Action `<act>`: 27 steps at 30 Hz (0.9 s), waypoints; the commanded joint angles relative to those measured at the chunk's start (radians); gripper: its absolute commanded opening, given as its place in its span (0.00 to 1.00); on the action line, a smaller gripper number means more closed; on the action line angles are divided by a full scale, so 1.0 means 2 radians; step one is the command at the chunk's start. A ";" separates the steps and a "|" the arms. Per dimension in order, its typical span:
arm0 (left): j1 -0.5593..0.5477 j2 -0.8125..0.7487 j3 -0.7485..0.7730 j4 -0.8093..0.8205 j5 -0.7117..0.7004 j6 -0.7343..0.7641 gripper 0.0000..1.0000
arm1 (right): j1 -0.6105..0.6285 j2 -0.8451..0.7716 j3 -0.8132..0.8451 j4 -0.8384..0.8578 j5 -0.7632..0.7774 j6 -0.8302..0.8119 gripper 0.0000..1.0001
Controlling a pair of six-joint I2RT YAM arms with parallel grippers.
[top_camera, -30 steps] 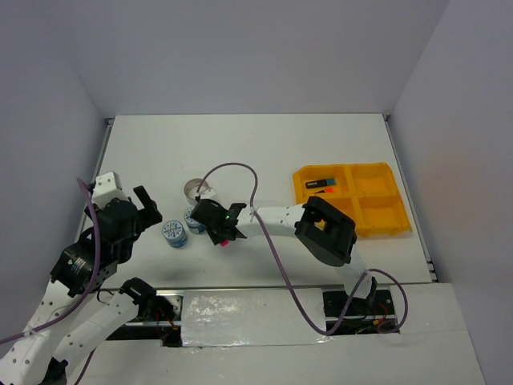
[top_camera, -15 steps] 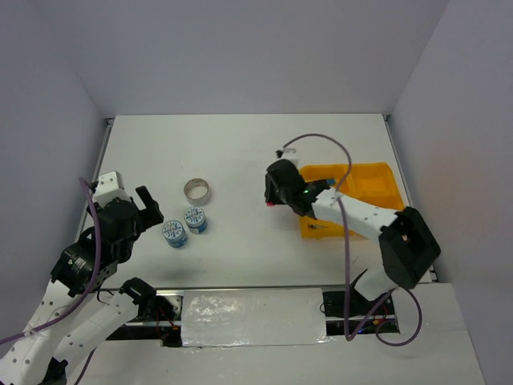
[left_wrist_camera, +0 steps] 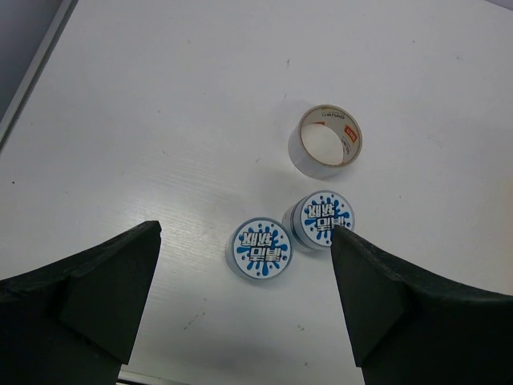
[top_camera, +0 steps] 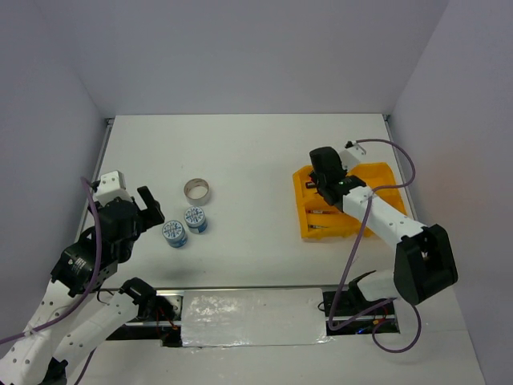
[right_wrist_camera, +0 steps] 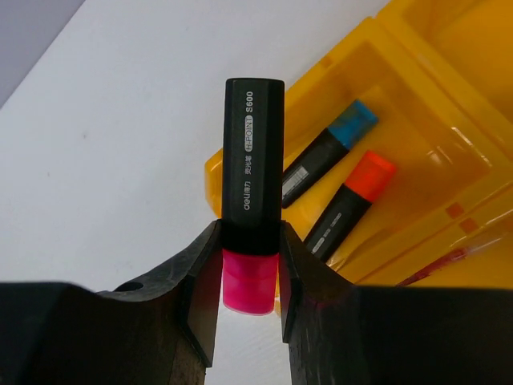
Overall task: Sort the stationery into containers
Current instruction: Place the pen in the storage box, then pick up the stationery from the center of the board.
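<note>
My right gripper (right_wrist_camera: 249, 255) is shut on the pink-capped black highlighter (right_wrist_camera: 252, 180) and holds it above the far left corner of the yellow-orange tray (top_camera: 377, 216), (right_wrist_camera: 417, 48). In that tray compartment lie the blue-capped highlighter (right_wrist_camera: 330, 143) and the orange-capped highlighter (right_wrist_camera: 351, 200). A red pen (right_wrist_camera: 439, 265) lies in the adjoining compartment. In the top view the right gripper (top_camera: 325, 178) is over the tray's left part. My left gripper (left_wrist_camera: 244, 297) is open and empty, above two blue-white tubs (left_wrist_camera: 261, 248), (left_wrist_camera: 321, 219) and the grey tape ring (left_wrist_camera: 325, 141). These also show in the top view: tubs (top_camera: 174, 233), (top_camera: 195, 219), ring (top_camera: 196, 189).
White table with grey walls at left, back and right. The right arm's purple cable (top_camera: 385, 156) loops over the tray.
My right gripper has carried the pink-capped highlighter from beside the tubs rightward to above the tray's left compartment. The left arm has not moved.
</note>
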 commanded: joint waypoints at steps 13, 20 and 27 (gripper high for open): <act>0.002 0.004 -0.006 0.025 0.009 0.013 0.99 | -0.031 0.039 0.038 0.015 -0.007 0.000 0.72; 0.002 0.000 -0.002 0.016 -0.009 -0.002 0.99 | 0.066 0.078 0.094 0.119 -0.134 -0.176 0.73; 0.003 -0.006 -0.002 0.011 -0.018 -0.007 0.99 | 0.173 0.271 0.337 -0.009 -0.192 -0.235 0.73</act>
